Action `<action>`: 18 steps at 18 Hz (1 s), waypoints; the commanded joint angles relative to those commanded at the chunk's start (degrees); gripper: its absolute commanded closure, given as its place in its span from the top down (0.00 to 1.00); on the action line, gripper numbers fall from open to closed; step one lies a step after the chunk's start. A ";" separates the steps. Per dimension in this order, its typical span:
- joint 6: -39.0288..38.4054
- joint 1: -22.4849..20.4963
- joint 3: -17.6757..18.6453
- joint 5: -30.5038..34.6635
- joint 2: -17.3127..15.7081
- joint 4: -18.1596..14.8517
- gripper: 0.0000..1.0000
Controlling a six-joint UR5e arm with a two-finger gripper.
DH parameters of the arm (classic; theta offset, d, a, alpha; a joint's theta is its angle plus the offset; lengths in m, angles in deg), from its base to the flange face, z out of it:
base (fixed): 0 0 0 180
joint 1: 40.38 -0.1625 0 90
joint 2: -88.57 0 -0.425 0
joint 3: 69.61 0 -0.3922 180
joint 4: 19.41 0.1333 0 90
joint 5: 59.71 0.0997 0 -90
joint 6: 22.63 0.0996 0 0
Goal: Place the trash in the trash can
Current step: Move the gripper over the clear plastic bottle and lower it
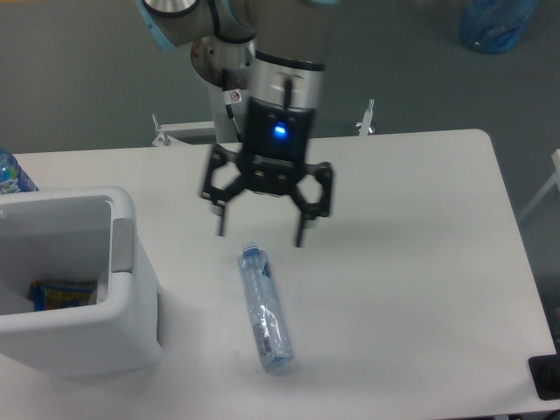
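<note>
Fixed camera, single view. One white table (420,227) fills most of the frame, with grey floor beyond its far edge. One arm comes down from the top centre, carrying one two-finger gripper (261,233); a blue light glows on the gripper body. Its two dark fingers are spread wide, tips pointing down, nothing between them, and they appear to hang above the tabletop. One bottle (265,310), clear plastic with a pale blue neck, lies on its side on the table toward 6 o'clock from the gripper, just below the fingertips and apart from them; its neck end points to about 11 o'clock, its base to about 5 o'clock. One trash can (131,289), white and boxy with a thick rim and a grey side panel, sits at the left edge of the table, toward 9 o'clock from the bottle and near it, not touching. Inside the can one colourful item (63,294), blue and orange, lies on the bottom; I cannot tell what it is. One blue bottle top (12,173) shows at the far left edge, behind the can at its 11 o'clock, mostly cut off. One blue bag (497,24) lies on the floor at the upper right, toward 1 o'clock from the gripper, well apart from the table. Paper wads counted in view: zero.
</note>
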 joint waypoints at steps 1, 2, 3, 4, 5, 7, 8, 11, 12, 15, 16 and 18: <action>0.70 0.00 -0.44 1.23 1.23 0.09 1.00; 1.49 0.00 -1.40 2.55 2.98 0.00 1.00; 1.50 0.00 -2.45 4.39 4.91 0.00 1.00; 1.07 0.09 -3.42 5.98 6.76 0.09 1.00; 0.63 0.17 -4.47 6.95 8.61 0.09 1.00; -3.13 0.53 -5.97 6.96 11.42 0.17 1.00; -5.42 0.96 -6.59 6.96 12.92 0.61 1.00; -7.46 1.84 -6.42 6.79 15.21 0.79 1.00; -7.38 2.80 -6.24 6.78 16.35 0.79 1.00; -7.55 4.21 -6.77 6.78 20.21 0.88 1.00; -7.64 5.09 -6.86 6.78 21.18 0.88 1.00; -7.81 5.36 -6.86 6.78 21.80 0.97 1.00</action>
